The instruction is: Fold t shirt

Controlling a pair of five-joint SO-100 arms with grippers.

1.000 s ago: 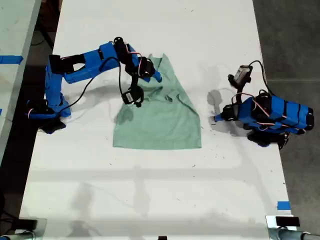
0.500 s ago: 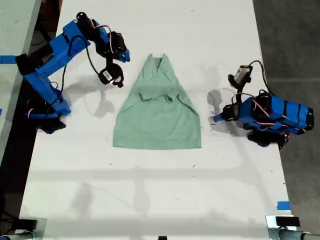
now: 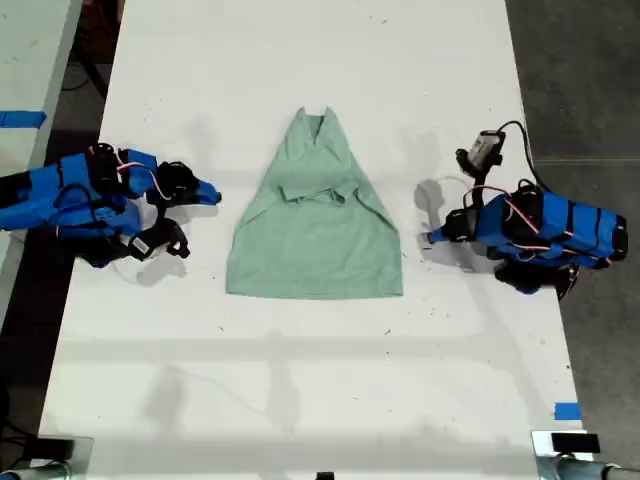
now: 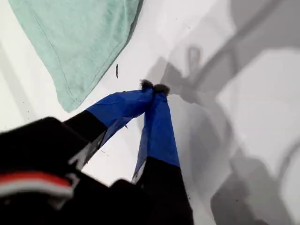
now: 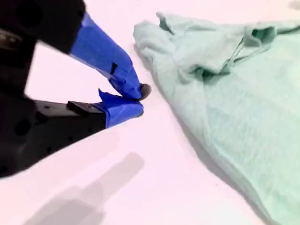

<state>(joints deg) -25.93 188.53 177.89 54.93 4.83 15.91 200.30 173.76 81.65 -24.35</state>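
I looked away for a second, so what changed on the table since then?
My second gripper came off the t shirt, swung away and settled low at the exterior view's left, jaws shut and empty. The t shirt kept its folded shape, and my first gripper has not moved.

My second pincer (image 3: pixel 208 193) (image 5: pixel 139 99) was down on the upper part of the t shirt (image 3: pixel 318 225), on the exterior view's left side of the cloth, a second ago. Half a second ago it had let go and swung up and away toward the exterior view's upper left, hanging above the bare table (image 3: pixel 300 380). After that its arm folded down and pulled back to the exterior view's left edge, low over the table. The pincer ended beside the t shirt, apart from it, tips pointing at the cloth, jaws together with nothing between them. The t shirt's top, earlier partly hidden under the arm, came fully into sight.
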